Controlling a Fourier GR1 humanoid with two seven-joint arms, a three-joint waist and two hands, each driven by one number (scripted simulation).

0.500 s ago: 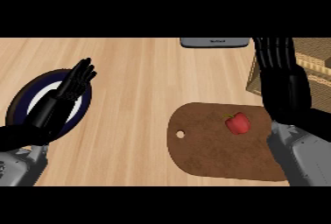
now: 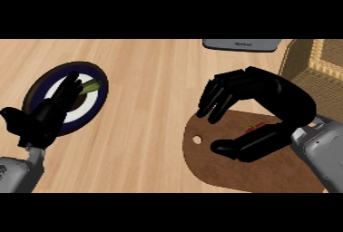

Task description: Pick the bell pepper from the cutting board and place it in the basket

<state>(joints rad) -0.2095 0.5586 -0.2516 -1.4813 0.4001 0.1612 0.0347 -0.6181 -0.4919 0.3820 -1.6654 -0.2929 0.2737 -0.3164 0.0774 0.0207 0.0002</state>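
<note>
The left robot hand (image 2: 50, 115) rests over the plate. Over the board (image 2: 221, 170) the right robot hand (image 2: 281, 102) arches, fingers and thumb spread, above the mostly hidden pepper (image 2: 251, 128). Reaching step; next close, lift, carry to the basket (image 2: 321, 63)

The right robot hand (image 2: 278, 102) has come down, arching over the brown wooden cutting board (image 2: 221, 170) and hiding most of the red bell pepper (image 2: 250, 128).
</note>
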